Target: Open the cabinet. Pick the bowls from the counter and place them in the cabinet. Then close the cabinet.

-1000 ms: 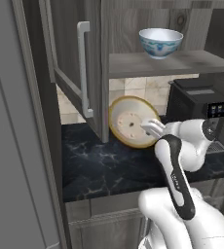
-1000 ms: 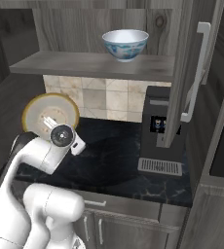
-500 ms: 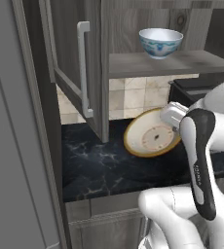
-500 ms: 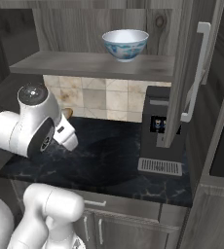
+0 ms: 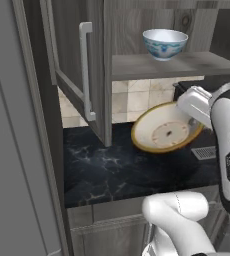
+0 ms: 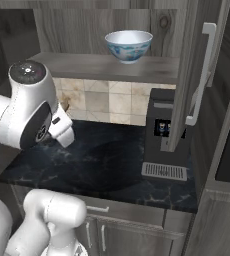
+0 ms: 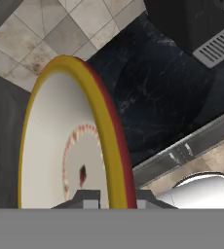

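The cream bowl (image 5: 166, 135) hangs tilted on edge above the tabletop (image 5: 117, 170), its rim pinched between the tool (image 7: 110, 198) fingers. The robot probably wants to level it and lift clear of the shelf (image 6: 102, 67) lip before sliding in beside the blue-patterned bowl (image 6: 129, 45). Both cabinet doors (image 5: 82, 75) stand open. A black coffee machine (image 6: 162, 137) sits to the right, so the swing room is tight.

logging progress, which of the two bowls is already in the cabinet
The deep white bowl with blue pattern stands upright on the cabinet shelf. The wider cream bowl is tilted above the counter, its rim between the jaws of the gripper.
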Robot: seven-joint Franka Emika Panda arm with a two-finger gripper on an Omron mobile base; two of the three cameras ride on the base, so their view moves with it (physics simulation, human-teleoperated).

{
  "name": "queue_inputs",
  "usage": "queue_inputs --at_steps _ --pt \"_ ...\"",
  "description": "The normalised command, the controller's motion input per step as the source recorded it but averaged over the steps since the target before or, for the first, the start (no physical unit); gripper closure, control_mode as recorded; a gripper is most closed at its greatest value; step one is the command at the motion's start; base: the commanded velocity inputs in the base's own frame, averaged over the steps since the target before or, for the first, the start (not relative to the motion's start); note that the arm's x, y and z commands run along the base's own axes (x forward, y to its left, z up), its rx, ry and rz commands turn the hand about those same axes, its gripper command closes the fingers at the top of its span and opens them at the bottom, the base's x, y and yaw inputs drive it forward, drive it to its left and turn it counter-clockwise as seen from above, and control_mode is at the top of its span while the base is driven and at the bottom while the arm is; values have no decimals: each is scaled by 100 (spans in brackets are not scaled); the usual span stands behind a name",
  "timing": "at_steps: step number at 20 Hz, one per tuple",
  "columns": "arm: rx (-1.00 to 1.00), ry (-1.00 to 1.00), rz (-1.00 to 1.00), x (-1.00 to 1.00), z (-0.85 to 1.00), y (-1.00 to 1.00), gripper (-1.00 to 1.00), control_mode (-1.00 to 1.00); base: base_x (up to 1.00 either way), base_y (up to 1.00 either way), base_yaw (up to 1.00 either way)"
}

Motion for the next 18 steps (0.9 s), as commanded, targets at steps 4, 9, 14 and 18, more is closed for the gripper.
queue_inputs --at_steps 4,9,14,18 --pt "27 -19 0 -26 16 0 100 -100 0 0 0" --pt "39 -23 -6 -27 0 0 100 -100 0 0 0" --pt "35 -20 -7 -19 0 0 100 -100 0 0 0" --pt "0 0 -1 0 4 1 100 -100 0 0 0"
